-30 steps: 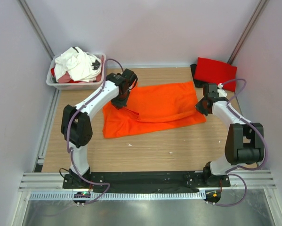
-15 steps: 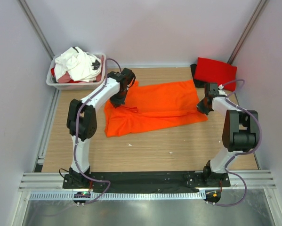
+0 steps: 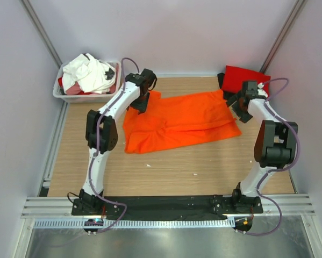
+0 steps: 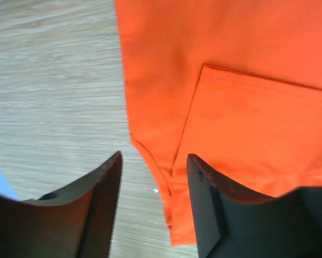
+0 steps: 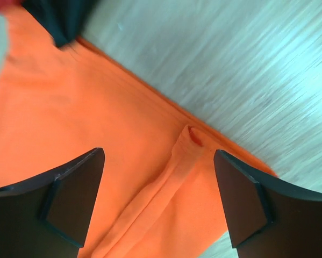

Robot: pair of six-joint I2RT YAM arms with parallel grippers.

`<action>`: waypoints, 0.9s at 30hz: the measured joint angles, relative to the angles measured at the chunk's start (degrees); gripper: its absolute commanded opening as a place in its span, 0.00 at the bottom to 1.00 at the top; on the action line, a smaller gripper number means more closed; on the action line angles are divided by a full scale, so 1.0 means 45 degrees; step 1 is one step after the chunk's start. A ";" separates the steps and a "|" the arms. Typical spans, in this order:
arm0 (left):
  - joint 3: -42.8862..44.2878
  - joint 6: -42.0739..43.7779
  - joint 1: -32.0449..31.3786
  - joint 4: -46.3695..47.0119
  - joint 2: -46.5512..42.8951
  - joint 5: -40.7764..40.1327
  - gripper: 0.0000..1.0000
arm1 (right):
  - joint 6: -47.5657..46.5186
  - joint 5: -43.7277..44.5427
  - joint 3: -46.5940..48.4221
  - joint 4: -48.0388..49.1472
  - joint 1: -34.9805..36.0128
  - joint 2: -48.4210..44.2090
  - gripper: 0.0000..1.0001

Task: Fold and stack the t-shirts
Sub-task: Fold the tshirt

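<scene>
- While neither arm holds any cloth, the orange t-shirt [image 3: 177, 121] lies spread across the middle of the table [image 3: 177, 166], with its near part doubled over into a long band.
- left gripper [image 4: 154, 161]: fingers apart, nothing between them, low over the shirt's far-left corner, where a sleeve hem and the shirt edge meet bare wood.
- right gripper [image 5: 158, 161]: fingers wide apart, empty, over the fold ridge at the shirt's right end.
- Risk: the left gripper sits right at the cloth edge. A close here could pinch only the sleeve layer or miss onto wood, and the next fold would come up skewed.
- Risk: the right side has a ridge of stacked layers. Grabbing just the top one would peel the band open when lifted.
- Risk: uneven lift between the arms would drag the shirt toward the red t-shirt [image 3: 247, 80] just beside the right arm and disturb it.
- red t-shirt: looks folded, far-right corner, resting on a dark cloth [image 3: 222, 80]; can't tell if that is a shirt.
- tub [image 3: 58, 92], far-left corner: heaped with crumpled white shirts [image 3: 88, 72], plus bits of red and black cloth showing underneath; contents unfolded, so plenty of the task is left.
</scene>
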 measured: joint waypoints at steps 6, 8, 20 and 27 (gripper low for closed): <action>-0.2623 -0.0797 -0.0117 0.0403 -0.3050 -0.0141 0.62 | -0.0602 0.0505 0.0170 -0.0306 -0.0330 -0.2118 0.90; -0.4410 -0.1219 -0.0228 0.0933 -0.4969 0.0068 0.63 | -0.0826 0.0403 -0.0583 -0.0141 -0.0325 -0.3546 0.89; -1.1885 -0.4012 -0.1020 0.5775 -0.8437 0.3157 0.58 | -0.1977 -0.4133 -0.4891 0.2118 -0.0267 -0.5037 0.72; -1.2507 -0.4682 -0.1020 0.7563 -0.7305 0.3886 0.54 | -0.2492 -0.5600 -0.4799 0.3011 -0.0233 -0.2628 0.70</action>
